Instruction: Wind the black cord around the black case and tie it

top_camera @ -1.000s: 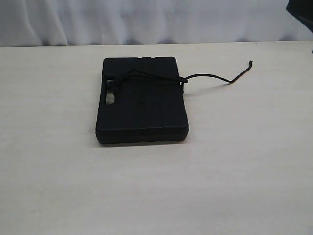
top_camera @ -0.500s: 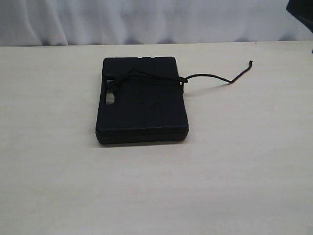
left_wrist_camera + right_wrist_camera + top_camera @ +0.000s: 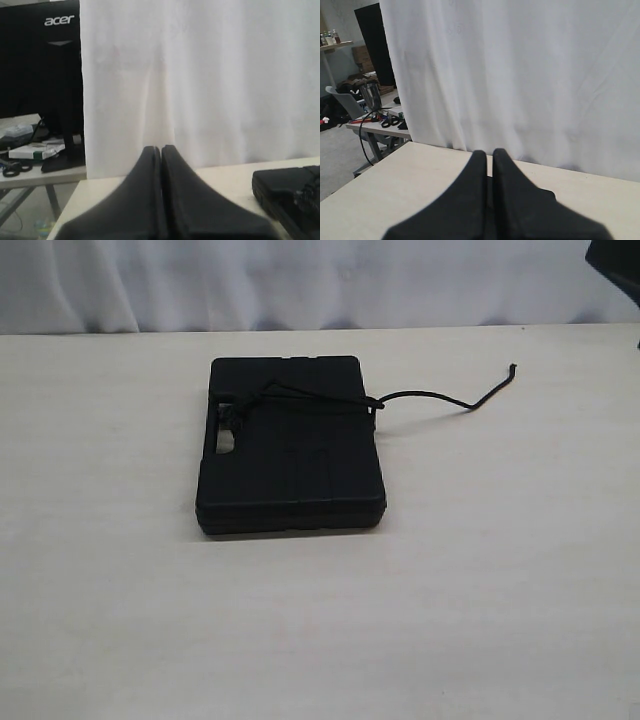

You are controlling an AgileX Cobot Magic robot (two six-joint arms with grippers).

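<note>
Both grippers are pinched fully closed with nothing in them: left gripper has its jaws pressed flat together up in the air, and right gripper is the same, neither one touching anything. In the exterior view the black case lies flat around the middle of the table, long axis looking like it runs near-to-far, handle cut-out on its left edge toward the far end. The black cord goes across the far part of the lid, bunched in a knot by the cut-out. Its loose tail then runs off the case's right edge onto the table, pointing right and away, tip kinked up.
</note>
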